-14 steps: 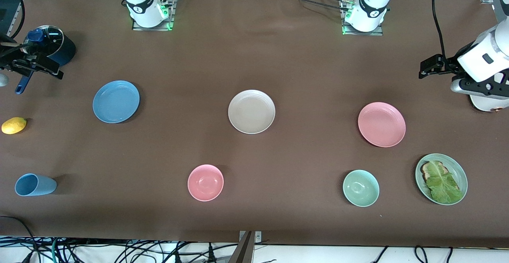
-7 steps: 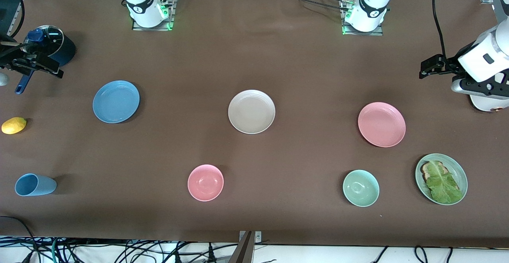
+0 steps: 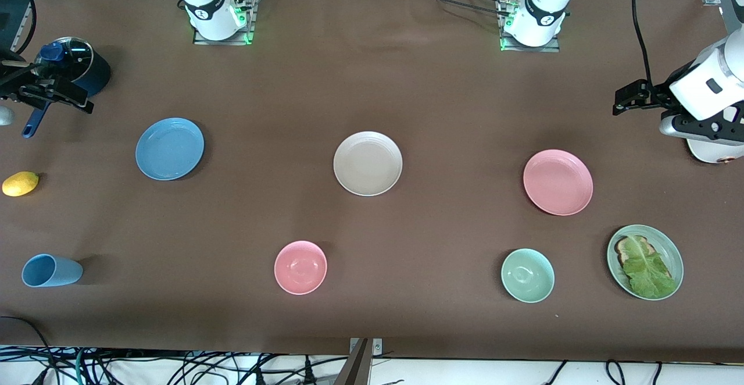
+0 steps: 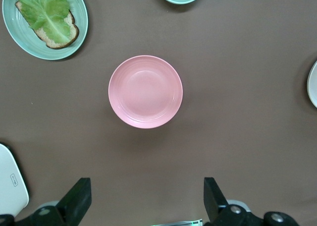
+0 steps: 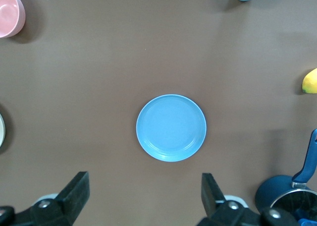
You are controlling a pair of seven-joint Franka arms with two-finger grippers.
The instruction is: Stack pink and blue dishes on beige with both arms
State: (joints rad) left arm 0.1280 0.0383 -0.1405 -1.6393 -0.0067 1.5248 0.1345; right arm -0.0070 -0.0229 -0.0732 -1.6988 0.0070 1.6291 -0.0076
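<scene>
The beige plate lies flat at the table's middle. The light blue plate lies toward the right arm's end, and it sits centred in the right wrist view. The pink plate lies toward the left arm's end and shows whole in the left wrist view. All three are bare and apart. My right gripper hangs high over the table's end by the pot, open and empty. My left gripper hangs high over the other end, open and empty.
A pink bowl, a green bowl and a green plate with toast and lettuce sit nearer the front camera. A blue cup, a lemon and a dark pot stand at the right arm's end.
Both grippers have shifted only very slightly. No plate has moved.
</scene>
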